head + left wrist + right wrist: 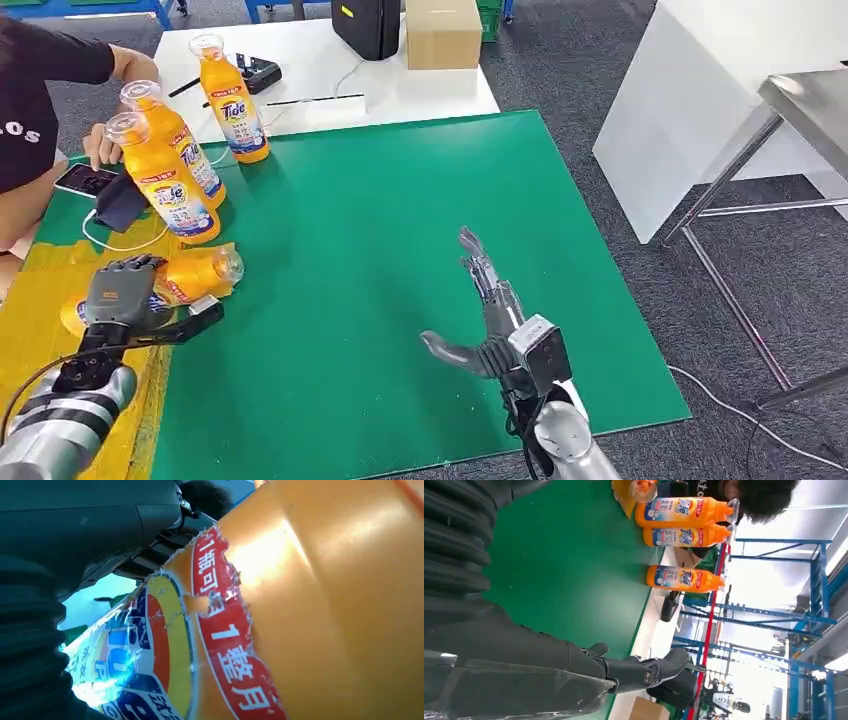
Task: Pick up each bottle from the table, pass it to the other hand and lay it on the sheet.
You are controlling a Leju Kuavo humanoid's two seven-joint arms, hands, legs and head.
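Observed in the head view, lower left of the frame: left hand (125,293) wrapped over a horizontal orange plastic detergent bottle with a torn blue-and-red label (190,275), fingers curled across its body, wrist camera jutting out toward the right along its lower side. Bottle found on its side, clear cap toward the right, held over the boundary between the yellow sheet (40,290) at the left edge and the green table mat (380,240). Confirmed in the left wrist view: same bottle (320,605) pressed close against the hand (90,525), label ragged. Whether lifted clear of the surface or still resting on it, could not be told. Noted at lower centre of the head view: right hand (487,312) held over the green mat, holding nothing, fingers extended straight toward the top of the frame, thumb splayed to the left; seen likewise in the right wrist view (624,672). Recorded in the upper left of the head view: three upright orange detergent bottles with clear caps, one farthest back (232,105) at the mat's far edge, and two nearer ones (185,145) (165,185) just beside each other. Found at the left edge: a person in a dark shirt (35,95), with a phone (85,180) on the mat. Logged at top centre: a white table (330,75) carrying a cardboard box (442,32).
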